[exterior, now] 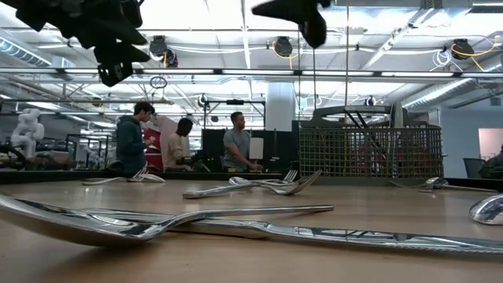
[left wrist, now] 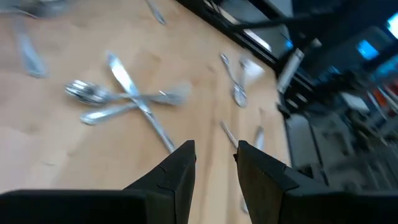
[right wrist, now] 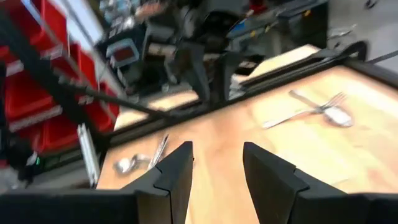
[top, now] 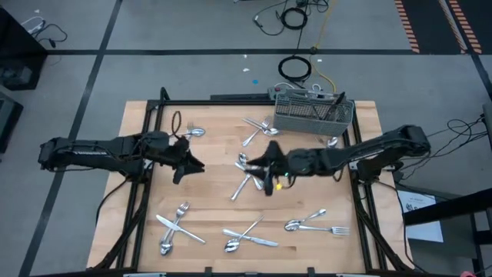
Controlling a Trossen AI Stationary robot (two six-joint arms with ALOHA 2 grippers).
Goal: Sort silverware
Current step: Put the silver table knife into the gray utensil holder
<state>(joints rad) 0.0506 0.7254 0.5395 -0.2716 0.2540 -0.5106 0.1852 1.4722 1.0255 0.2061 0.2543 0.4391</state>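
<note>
Silverware lies scattered on the wooden table in small heaps: a middle heap [top: 244, 175], forks [top: 257, 129] near the far edge, a spoon [top: 194, 131], and three crossed groups along the near edge [top: 175, 223] [top: 247, 235] [top: 315, 223]. My left gripper [top: 187, 163] [left wrist: 215, 160] is open, hanging above bare table left of centre; its wrist view shows a crossed knife, fork and spoon [left wrist: 127, 94] ahead. My right gripper [top: 267, 168] [right wrist: 217, 163] is open, above the right side of the middle heap. In the low view both grippers [exterior: 110, 47] [exterior: 305, 20] hang well above the table.
The grey wire-mesh basket [top: 311, 114] [exterior: 369, 151] stands at the table's far right corner, with a piece of silverware [top: 332, 141] beside it. Black frame rails [top: 150, 123] run along the table's sides. People [exterior: 181, 145] stand in the room beyond the far edge.
</note>
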